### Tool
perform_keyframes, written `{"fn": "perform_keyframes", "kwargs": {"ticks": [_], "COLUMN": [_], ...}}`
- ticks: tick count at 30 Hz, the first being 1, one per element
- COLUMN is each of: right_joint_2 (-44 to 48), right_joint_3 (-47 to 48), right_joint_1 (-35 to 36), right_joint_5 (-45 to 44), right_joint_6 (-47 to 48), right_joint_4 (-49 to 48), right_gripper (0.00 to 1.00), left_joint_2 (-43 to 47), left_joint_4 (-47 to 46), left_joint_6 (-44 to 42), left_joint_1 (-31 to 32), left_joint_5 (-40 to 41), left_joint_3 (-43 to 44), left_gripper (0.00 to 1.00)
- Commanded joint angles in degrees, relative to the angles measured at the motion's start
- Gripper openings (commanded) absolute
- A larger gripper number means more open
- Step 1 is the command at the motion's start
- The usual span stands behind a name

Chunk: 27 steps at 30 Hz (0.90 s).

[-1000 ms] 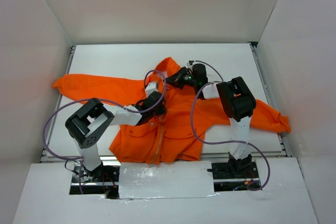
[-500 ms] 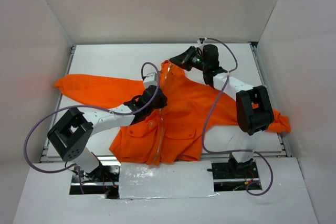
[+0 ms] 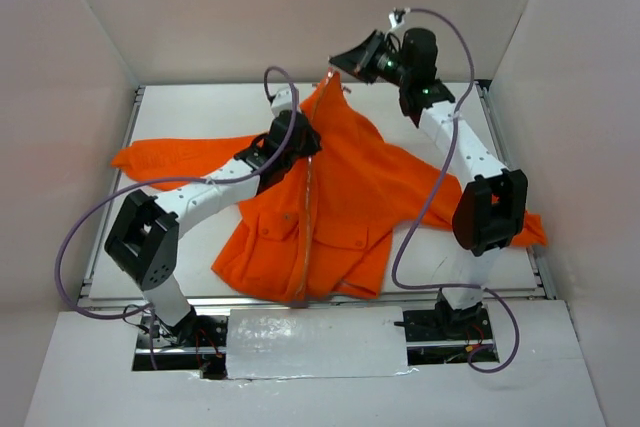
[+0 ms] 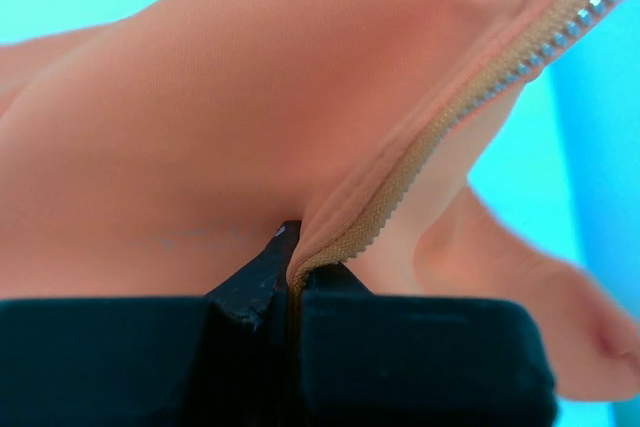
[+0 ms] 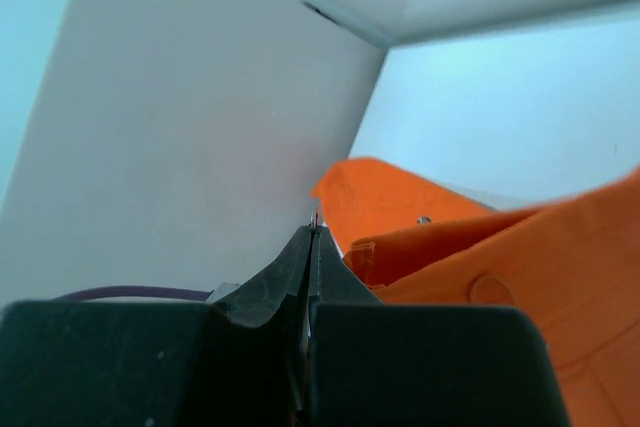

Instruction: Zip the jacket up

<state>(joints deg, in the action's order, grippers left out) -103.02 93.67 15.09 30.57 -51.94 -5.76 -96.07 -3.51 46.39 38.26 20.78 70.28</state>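
Table: white, walled in by white panels on three sides.

The jacket: bright orange, lying across the table's centre, front up. Its long axis runs near to far, with the hem at the near edge and the collar toward the far wall. The collar end is pulled up off the surface into a peak. One sleeve trails toward the table's left side and the other toward the right edge.

Left arm: elbow folded low at the near left, forearm stretched diagonally up and right across the left sleeve to the jacket's upper chest. A purple cable loops out beside it.

Right arm: extended almost fully toward the far wall, wrist high above the table's far edge and turned leftward over the collar.

Left gripper: jaws pressed together on the jacket's front edge. The wrist view shows the zipper tape pinched between the tips.

Right gripper: jaws closed tight at the raised collar peak, with a small pale sliver showing at the tips; what that sliver is cannot be told.

Zipper: pale, running from hem to collar along the jacket's long axis and taut between hem and peak.
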Motion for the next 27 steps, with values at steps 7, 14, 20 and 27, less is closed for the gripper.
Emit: {"fn": "perform_keyframes", "kwargs": {"ticks": [7, 14, 20, 27], "right_joint_2": [-12.45, -12.55, -12.99, -10.28], "right_joint_3": [34.47, 22.71, 21.56, 27.17], "right_joint_1": [-4.11, -4.28, -5.07, -8.06], "right_joint_5": [-2.10, -3.05, -7.70, -11.13], "right_joint_6": [7.47, 9.49, 11.25, 11.77], "right_joint_4": [1.10, -5.31, -2.51, 5.83], "right_gripper": [0.00, 0.00, 0.49, 0.66], "left_joint_2": [-4.30, 2.63, 14.31, 33.81], "left_joint_4": [17.31, 16.42, 22.48, 31.71], "left_joint_6": [-8.42, -3.78, 0.89, 1.51], "left_joint_1": [-4.16, -4.07, -3.81, -3.28], "left_joint_5": [-2.14, -3.63, -1.09, 4.00], "left_joint_3": [12.61, -1.80, -11.21, -13.68], "left_gripper": [0.53, 0.99, 0.99, 0.99]}}
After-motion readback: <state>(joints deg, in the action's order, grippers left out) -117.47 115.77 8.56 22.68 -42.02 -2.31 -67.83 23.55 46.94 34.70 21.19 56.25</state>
